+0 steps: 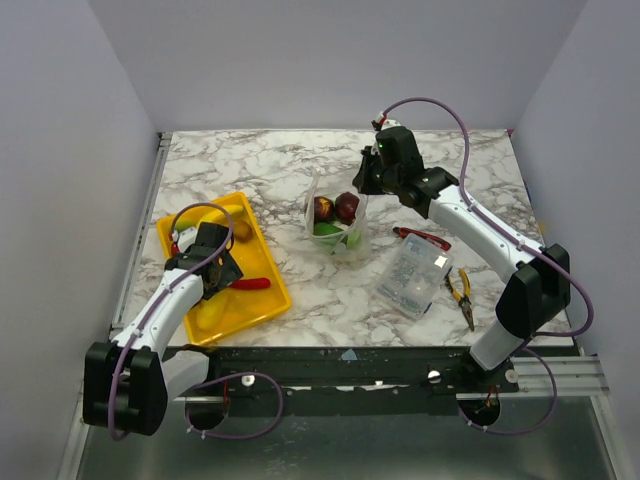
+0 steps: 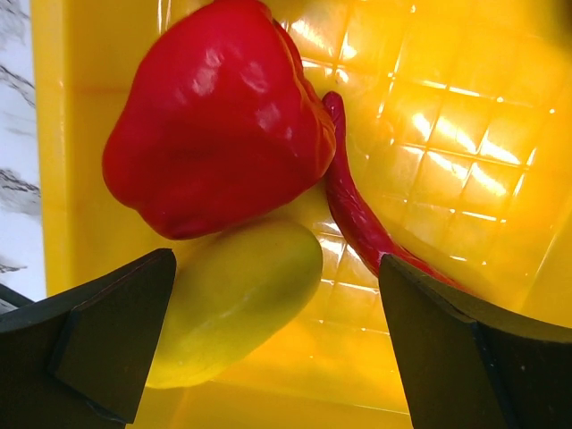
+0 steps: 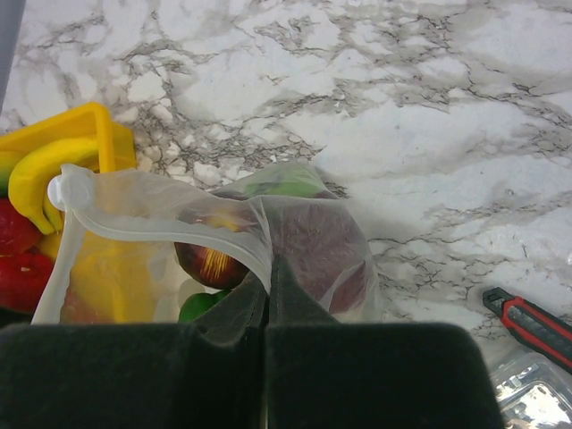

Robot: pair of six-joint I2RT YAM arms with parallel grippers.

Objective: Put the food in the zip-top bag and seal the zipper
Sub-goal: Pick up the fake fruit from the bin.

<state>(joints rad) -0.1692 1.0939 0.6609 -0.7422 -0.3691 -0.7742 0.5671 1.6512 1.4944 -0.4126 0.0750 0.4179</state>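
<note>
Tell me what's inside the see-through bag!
Two dark red fruits sit in the bag, plus some green food. The right gripper pinches the bag's edge and hides its bottom in the wrist view, so anything deeper can't be seen.

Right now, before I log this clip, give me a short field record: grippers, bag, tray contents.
left gripper: open, above a yellow fruit in the yellow tray
right gripper: shut on the bag, pinching its mouth edge
bag contents: dark red fruits, something green
zipper: not sealed
tray contents: yellow fruit, red pepper, red chili, banana
</note>
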